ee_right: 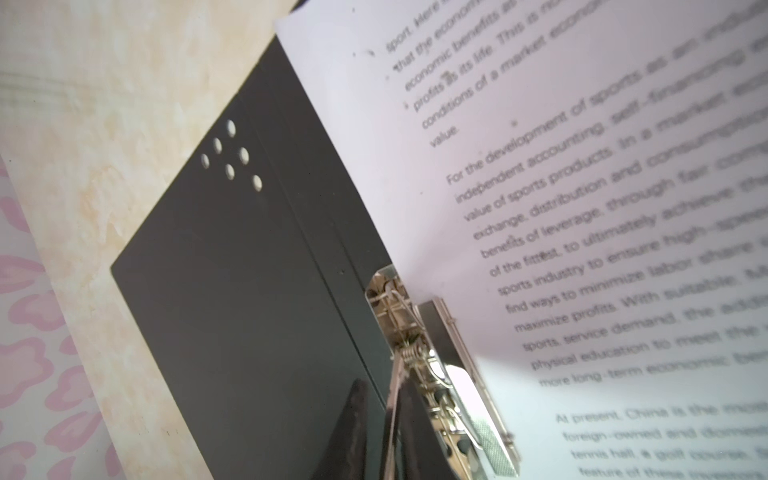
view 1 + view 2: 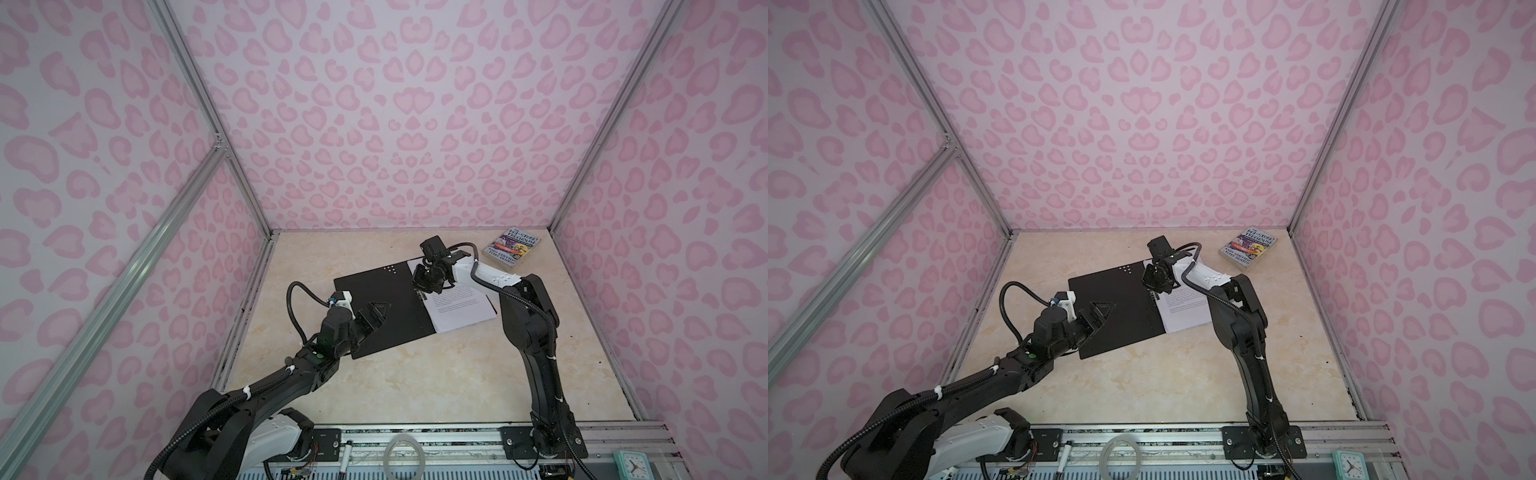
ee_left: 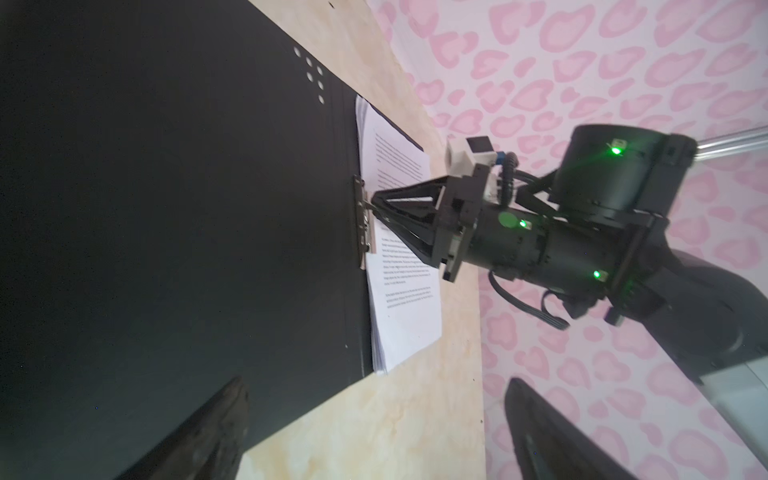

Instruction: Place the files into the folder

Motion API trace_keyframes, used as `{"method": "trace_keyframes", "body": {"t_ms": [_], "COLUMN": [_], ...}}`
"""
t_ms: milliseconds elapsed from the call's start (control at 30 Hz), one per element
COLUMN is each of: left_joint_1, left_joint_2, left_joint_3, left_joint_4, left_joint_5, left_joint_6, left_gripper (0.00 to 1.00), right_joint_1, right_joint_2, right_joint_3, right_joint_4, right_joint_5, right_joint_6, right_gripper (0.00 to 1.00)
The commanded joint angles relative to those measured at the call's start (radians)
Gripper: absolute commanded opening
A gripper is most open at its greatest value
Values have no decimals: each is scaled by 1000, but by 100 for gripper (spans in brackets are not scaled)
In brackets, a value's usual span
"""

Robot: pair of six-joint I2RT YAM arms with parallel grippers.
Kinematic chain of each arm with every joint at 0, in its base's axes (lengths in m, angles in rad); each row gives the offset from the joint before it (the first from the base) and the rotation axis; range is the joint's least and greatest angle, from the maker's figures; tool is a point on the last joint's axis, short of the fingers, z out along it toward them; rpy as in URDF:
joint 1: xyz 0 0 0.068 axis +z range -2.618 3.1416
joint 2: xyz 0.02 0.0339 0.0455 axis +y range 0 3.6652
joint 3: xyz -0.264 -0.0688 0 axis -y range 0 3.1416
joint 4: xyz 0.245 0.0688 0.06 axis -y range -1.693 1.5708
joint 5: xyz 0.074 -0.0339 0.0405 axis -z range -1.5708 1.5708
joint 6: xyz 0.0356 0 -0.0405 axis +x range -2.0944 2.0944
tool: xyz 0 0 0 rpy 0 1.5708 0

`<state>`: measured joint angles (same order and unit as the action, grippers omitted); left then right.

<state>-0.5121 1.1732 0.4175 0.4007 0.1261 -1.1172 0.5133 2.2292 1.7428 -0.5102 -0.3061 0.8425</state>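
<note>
- Now right gripper (image 3: pixel 374 204) is pinching clip (image 3: pixel 365 232), jaws narrow.
- Left gripper (image 2: pixel 375 316) is hovering over folder (image 2: pixel 386 286), jaws wide.
- Files (image 3: pixel 407 316) are looking floppy (slippery too); grip free edge.

The folder (image 2: pixel 1117 307) lies open, black inside up, on the marbled table (image 2: pixel 1142 382). The files (image 2: pixel 1185 309), printed white sheets, rest on its right half. The right gripper (image 2: pixel 1157 291) points down at the spine; the left gripper (image 2: pixel 1104 313) is over the left leaf. A colourful paperback (image 2: pixel 1248 248) lies well apart, far right.
</note>
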Motion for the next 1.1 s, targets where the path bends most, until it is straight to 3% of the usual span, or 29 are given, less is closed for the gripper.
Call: {"method": "trace_keyframes", "body": {"t_ms": [0,333,600,867,1067], "left_joint_1": [31,106,126,135,138], "left_joint_2": [33,228,270,253,246], "left_joint_3": [21,56,42,16,15], "left_joint_4": [-56,-29,-36,-33,-36], "left_joint_5": [68,122,113,113,109], "left_joint_6": [52,89,124,136,143], "left_gripper": [97,99,99,100,100], "right_joint_1": [-2,0,-2,-11,-9], "right_joint_2": [-4,-71,-157,-197,-177], "right_joint_3": [-11,-23,-77,-183,-167], "right_joint_4": [43,16,1,95,107], "right_joint_5": [-19,12,47,-32,-53], "right_joint_6": [-21,-57,-36,96,126], "right_gripper": [21,28,31,21,19]}}
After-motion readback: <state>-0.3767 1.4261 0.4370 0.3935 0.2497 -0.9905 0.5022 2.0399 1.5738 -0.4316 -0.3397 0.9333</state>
